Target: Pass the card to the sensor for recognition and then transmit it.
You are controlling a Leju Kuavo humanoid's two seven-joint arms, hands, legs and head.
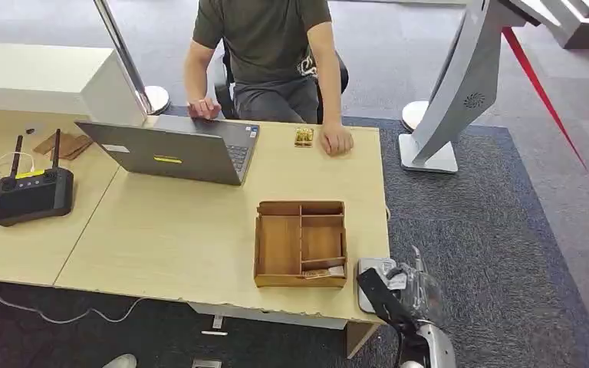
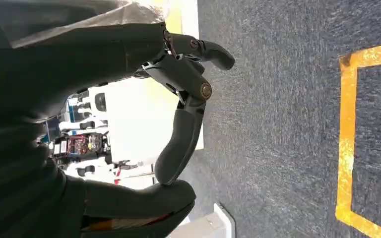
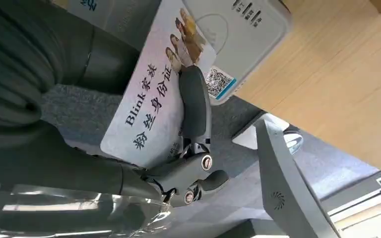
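**Operator:** Which step is in hand?

**Technician:** Recognition. Your right hand (image 3: 178, 148) pinches the card (image 3: 151, 99) between thumb and fingers, just beside the grey sensor (image 3: 238, 29) at the tabletop (image 1: 199, 238) corner. The card's far end appears to overlap the sensor's edge.

**Operator:** Card orientation?

**Technician:** Printed face toward the wrist camera; long axis runs from the palm outward toward the sensor.

**Operator:** Next move?

**Technician:** Judged: you advance the card flat over the sensor face, then hand it on.

**Operator:** Left hand?

**Technician:** Your left hand (image 2: 178, 114) is curled in, holding nothing, over carpet.
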